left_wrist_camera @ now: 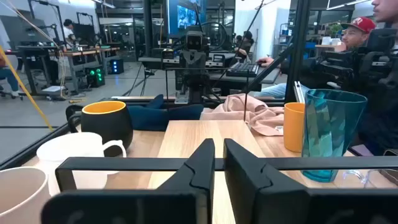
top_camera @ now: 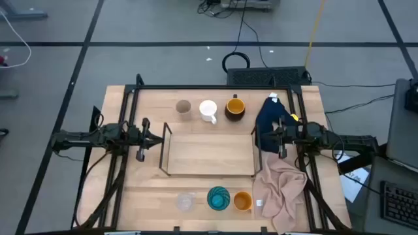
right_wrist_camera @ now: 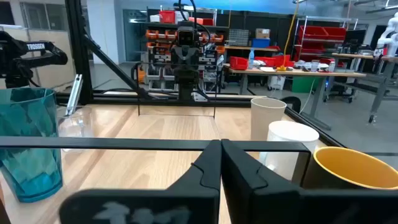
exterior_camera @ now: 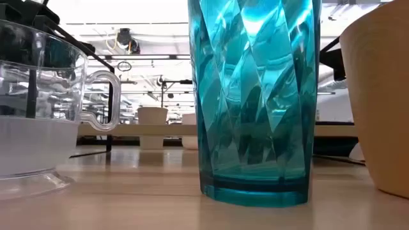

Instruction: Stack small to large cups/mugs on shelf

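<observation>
The shelf [top_camera: 209,153], a light-wood board in a black wire frame, lies mid-table. Behind it, along the far edge, stand a beige-grey cup [top_camera: 183,107], a white handled mug [top_camera: 208,110] and a dark mug with a yellow inside [top_camera: 235,108]. Near the front edge stand a clear glass [top_camera: 185,201], a teal patterned cup [top_camera: 219,198] and an orange cup [top_camera: 242,201], all upright on their bases. My left gripper [top_camera: 162,138] hovers at the shelf's left end, shut and holding nothing. At the right end my right gripper [top_camera: 258,136] is also shut and holds nothing.
A dark blue cloth [top_camera: 271,121] and a pink cloth [top_camera: 281,186] lie crumpled on the table's right side, around and below my right arm. The shelf's upright wire ends [left_wrist_camera: 186,163] stand just in front of each gripper. People sit beyond the table.
</observation>
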